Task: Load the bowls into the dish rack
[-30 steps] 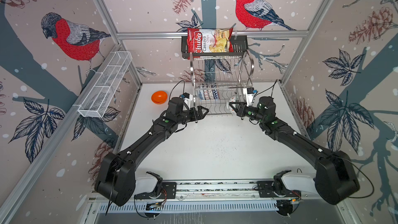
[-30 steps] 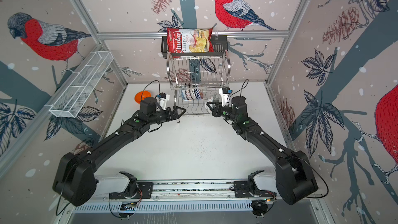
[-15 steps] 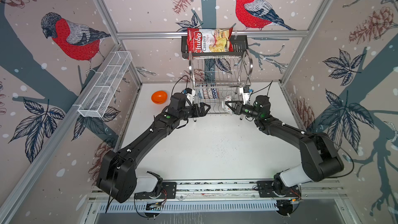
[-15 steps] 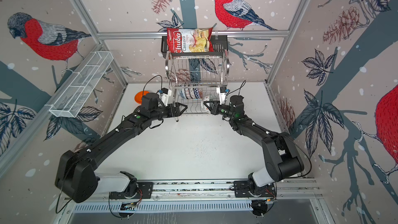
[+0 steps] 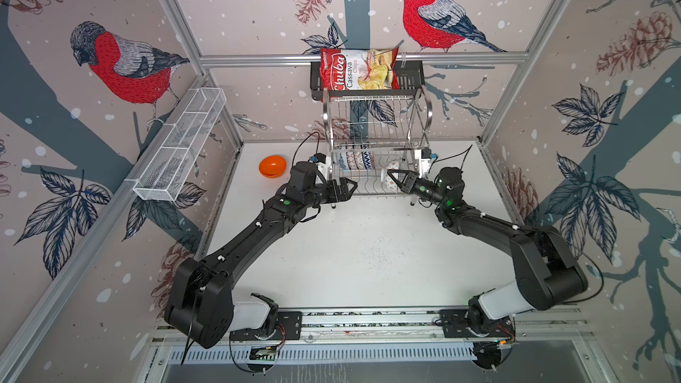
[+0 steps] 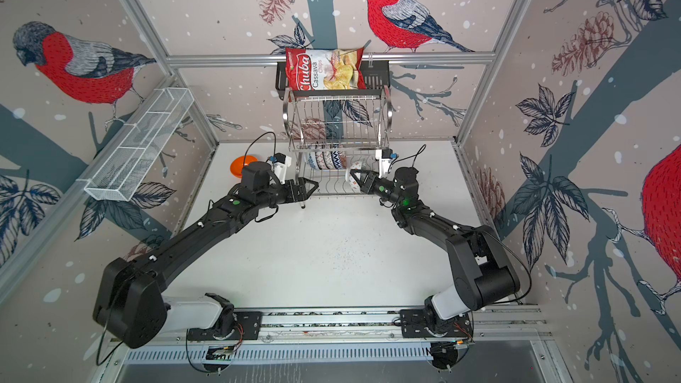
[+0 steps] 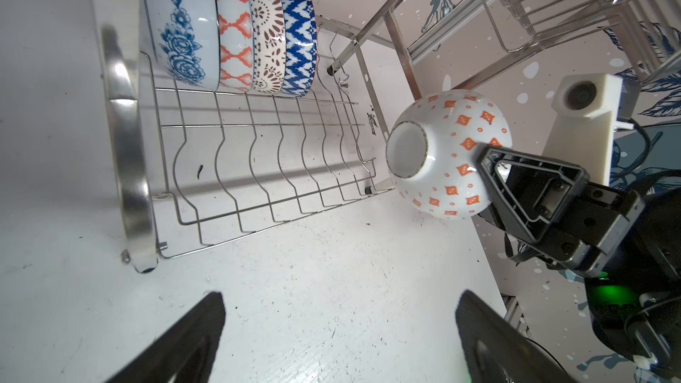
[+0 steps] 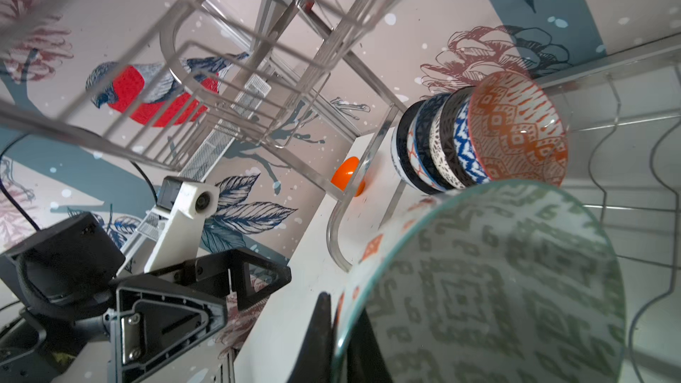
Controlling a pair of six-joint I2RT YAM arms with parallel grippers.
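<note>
left hand: jaws wide apart, nothing in them. It sits just off the front-left corner of the dish rack, above the bench, pointing toward the right hand.
right hand: clamped on the rim of the grey-green bowl. One finger lies on the outer wall, the other is inside.
grey-green bowl: white outside with orange diamonds, grey-green pattern inside. It is held on its side at the right part of the lower tier, foot facing the left hand. Cannot tell whether it touches the wires.
dish rack: back-centre of the bench, directly under the black shelf that carries the chips bag.
racked bowls: four stand on edge at the left end of the lower tier, packed against each other. From the end frame inward: blue-floral bowl, red-white bowl, dotted bowl, blue zigzag bowl.
orange bowl: on the bench, left of the rack and apart from it, beyond the left wrist.
mesh basket: white, mounted on the left wall.
</note>
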